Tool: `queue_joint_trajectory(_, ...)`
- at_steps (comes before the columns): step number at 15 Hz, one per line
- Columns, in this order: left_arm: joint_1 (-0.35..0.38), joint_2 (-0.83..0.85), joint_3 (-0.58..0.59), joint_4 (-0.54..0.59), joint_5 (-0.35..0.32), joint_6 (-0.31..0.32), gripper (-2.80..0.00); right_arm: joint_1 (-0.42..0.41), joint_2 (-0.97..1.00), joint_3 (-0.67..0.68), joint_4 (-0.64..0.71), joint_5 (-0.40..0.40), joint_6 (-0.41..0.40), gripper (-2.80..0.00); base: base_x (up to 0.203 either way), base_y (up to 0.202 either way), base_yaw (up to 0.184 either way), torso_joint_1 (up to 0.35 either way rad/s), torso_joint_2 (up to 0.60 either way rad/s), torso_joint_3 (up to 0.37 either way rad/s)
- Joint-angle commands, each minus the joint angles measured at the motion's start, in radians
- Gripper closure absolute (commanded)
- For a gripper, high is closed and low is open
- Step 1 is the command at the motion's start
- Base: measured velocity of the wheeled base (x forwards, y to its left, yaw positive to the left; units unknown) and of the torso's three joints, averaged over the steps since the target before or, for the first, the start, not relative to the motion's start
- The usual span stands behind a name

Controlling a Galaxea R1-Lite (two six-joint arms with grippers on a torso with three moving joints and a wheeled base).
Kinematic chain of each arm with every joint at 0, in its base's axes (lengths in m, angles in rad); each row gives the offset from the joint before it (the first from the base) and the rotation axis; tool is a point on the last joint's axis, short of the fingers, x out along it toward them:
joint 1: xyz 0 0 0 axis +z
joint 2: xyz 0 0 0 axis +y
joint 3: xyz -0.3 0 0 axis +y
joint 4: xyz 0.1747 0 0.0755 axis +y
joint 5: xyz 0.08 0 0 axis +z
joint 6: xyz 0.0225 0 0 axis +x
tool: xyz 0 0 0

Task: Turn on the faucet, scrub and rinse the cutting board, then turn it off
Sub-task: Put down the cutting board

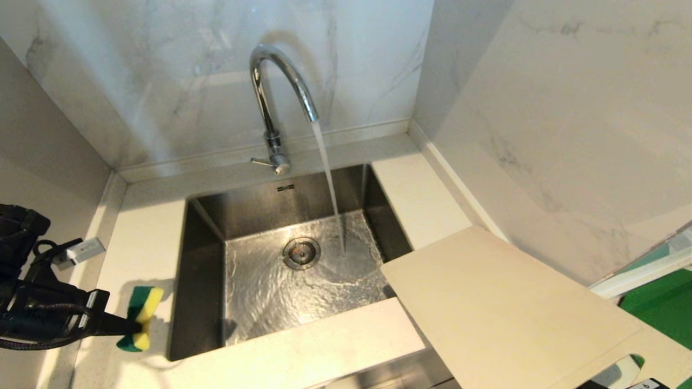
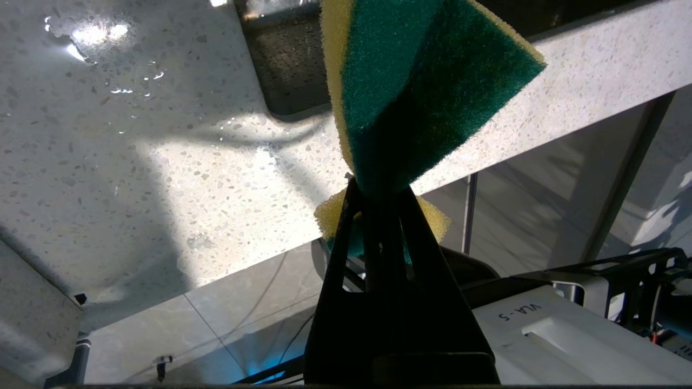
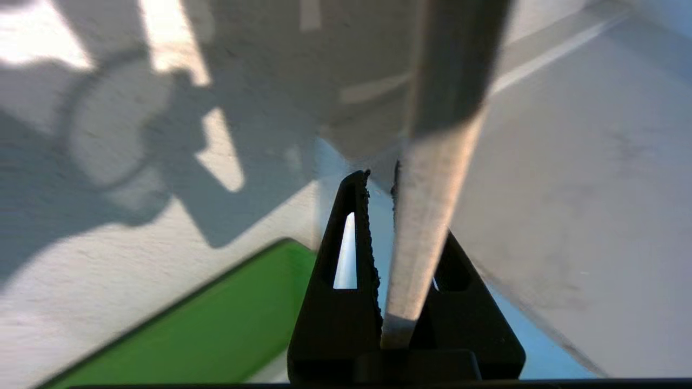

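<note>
Water pours from the chrome faucet [image 1: 270,92] into the steel sink [image 1: 205,281]; its small side lever [image 1: 261,161] sticks out to the left. The cream cutting board [image 1: 503,308] is held tilted over the sink's near right corner, clear of the stream. In the right wrist view my right gripper [image 3: 378,178] is shut on the board's edge [image 3: 432,216]. To the left of the sink, my left gripper [image 1: 127,327] is shut on a yellow and green sponge [image 1: 141,316], holding it just above the counter. The left wrist view shows the sponge [image 2: 421,81] squeezed between the jaws of the left gripper [image 2: 378,189].
A dark green board [image 1: 659,308] lies on the counter at the far right, under the held board. Marble walls close in behind and to the right. Pale speckled counter [image 1: 146,237] rims the sink. Water sheets over the basin floor around the drain [image 1: 301,252].
</note>
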Motion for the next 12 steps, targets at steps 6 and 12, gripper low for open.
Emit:
queue_joint_trajectory(6,-0.001,0.007,-0.001,0.001,-0.003,-0.022,0.0,0.0,0.077,-0.05,0.06,0.038,0.075,0.0,0.0,0.0,0.0,0.0,0.0,0.0)
queue_joint_trajectory(12,0.0,0.007,-0.001,0.001,-0.001,-0.027,0.0,0.0,0.166,-0.052,0.115,0.08,0.142,0.0,0.0,0.0,0.0,0.0,0.0,0.0)
